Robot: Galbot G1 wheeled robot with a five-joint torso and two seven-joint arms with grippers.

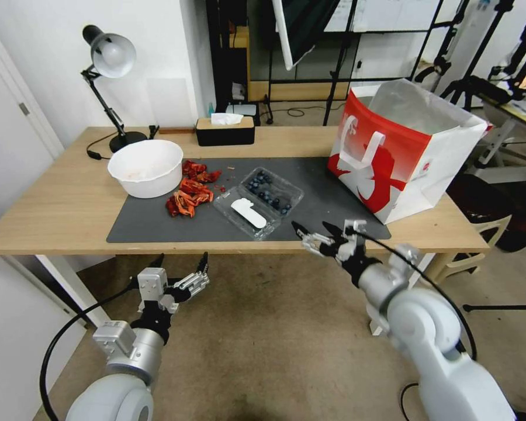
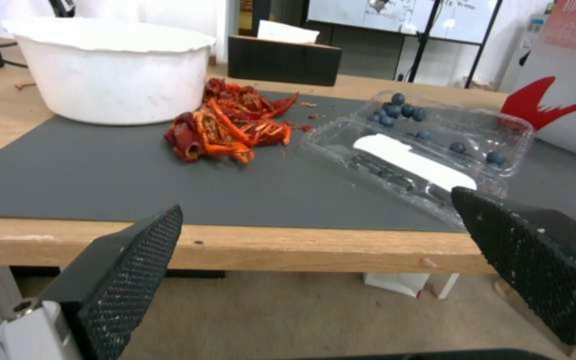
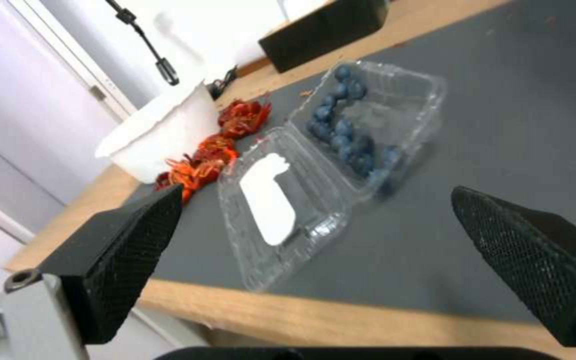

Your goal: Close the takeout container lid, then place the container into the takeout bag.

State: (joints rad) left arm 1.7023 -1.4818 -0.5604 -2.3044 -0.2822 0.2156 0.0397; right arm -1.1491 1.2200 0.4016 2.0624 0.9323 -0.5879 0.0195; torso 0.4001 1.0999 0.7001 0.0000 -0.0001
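On the dark mat (image 1: 158,225) near the front edge of the surface (image 1: 52,204), your takeout container (image 1: 258,200) lies fully open, its lid (image 1: 246,214) flat toward you with the white label up and the blueberry tray behind the hinge. That leaves the lid's free edge facing front-left, away from the right gripper (image 1: 314,229), which hovers just off the front edge with fingers spread. Your left gripper (image 1: 181,263) waits at the same height, above the surface, also spread. The takeout bag (image 1: 403,152) stands upright and open-mouthed at the right, near enough for a short carry, I judge.
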